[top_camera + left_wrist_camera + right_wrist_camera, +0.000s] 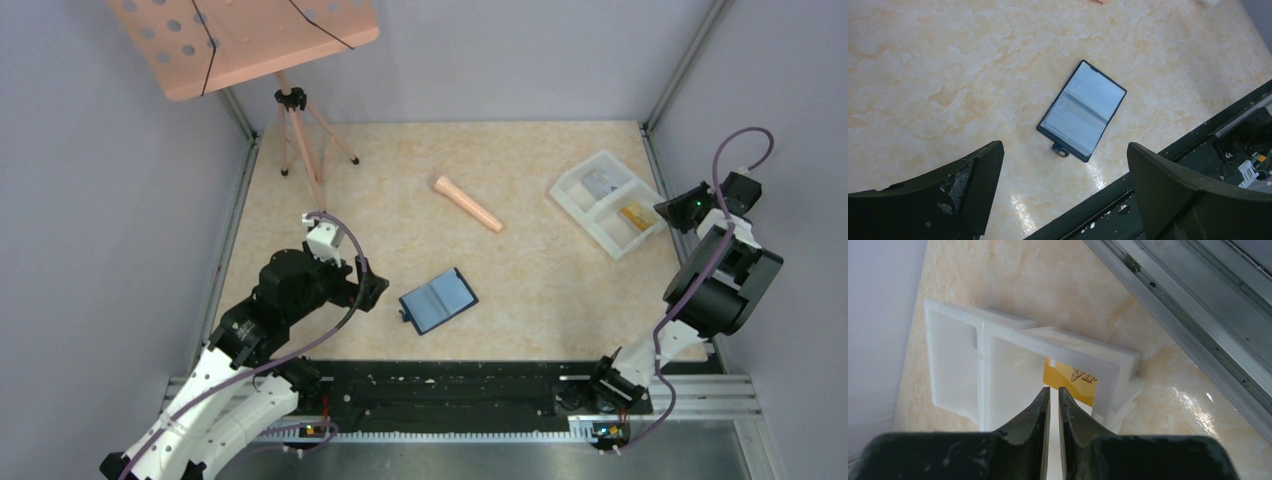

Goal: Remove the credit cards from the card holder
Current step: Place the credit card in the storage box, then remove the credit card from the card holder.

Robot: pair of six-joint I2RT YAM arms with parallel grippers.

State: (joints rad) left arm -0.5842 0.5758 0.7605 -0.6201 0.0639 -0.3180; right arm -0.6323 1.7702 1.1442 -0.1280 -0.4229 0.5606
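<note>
The small dark navy folding card holder [438, 300] is lying spread open on the marbled beige worktop [520, 270], its pale blue pockets facing up and looking empty. Just left of it the left hand [370, 288] is hovering with its fingers spread wide and holding nothing, probably ready to steady it. Far to its right, the right hand [1053, 390] is standing over the white two-compartment plastic tray [1048, 340] with its fingers a slit apart, gripping nothing. It seems to be leaving the tan-gold credit card [1075, 382] inside. A pale grey card [600, 183] is lying in the neighbouring compartment.
</note>
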